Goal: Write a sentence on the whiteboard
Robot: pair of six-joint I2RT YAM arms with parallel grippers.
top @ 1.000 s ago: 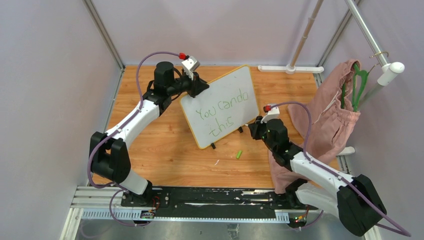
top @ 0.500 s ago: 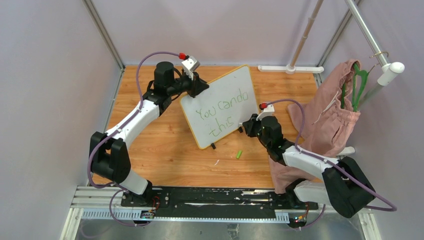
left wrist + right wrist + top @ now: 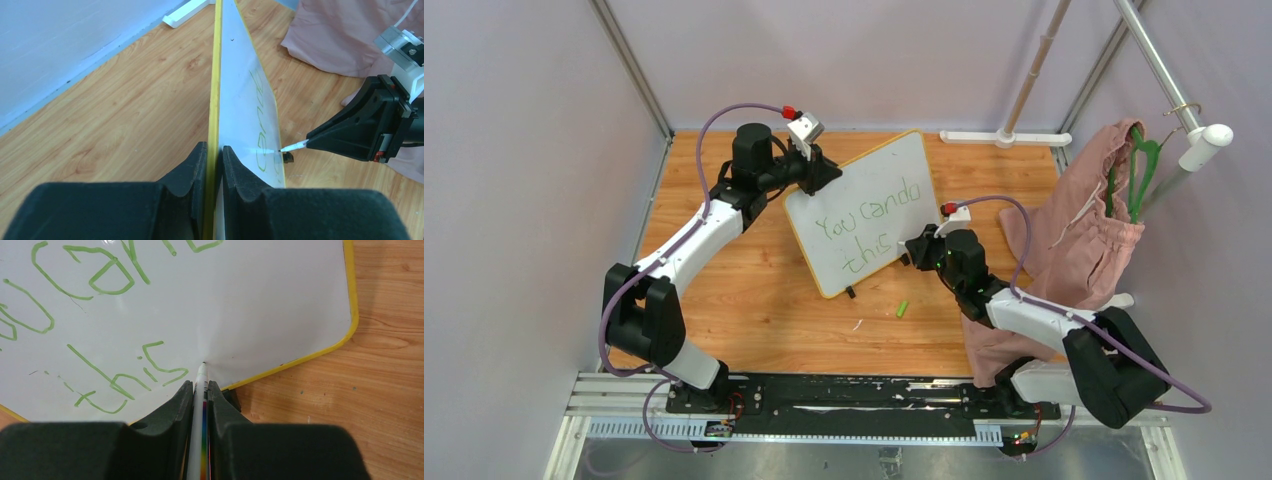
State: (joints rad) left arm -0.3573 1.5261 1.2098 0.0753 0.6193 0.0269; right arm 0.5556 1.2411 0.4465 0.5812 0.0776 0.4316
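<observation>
Two end effectors were at work on one board. On the left, your left end effector (image 3: 820, 172) was closed narrow on the yellow rim of the whiteboard (image 3: 879, 195), at its far-left edge; in the left wrist view both fingers (image 3: 198, 159) pressed the rim between them. The whiteboard stood tilted near the middle of the wooden tabletop (image 3: 744, 300), writing side toward the arms. The sentence (image 3: 869, 225) in green read "You can do" over "this". To its right, your right end effector (image 3: 914, 250) was shut on a white marker (image 3: 201, 385), which ran straight out between the fingers. The marker's tip touched the board just right of the "s" in "this", near the lower right corner. A small green piece (image 3: 903, 309) lay on the tabletop below the board, apart from it. Farther right, a pink garment (image 3: 1079, 240) hung on a green hanger (image 3: 1141, 170).
</observation>
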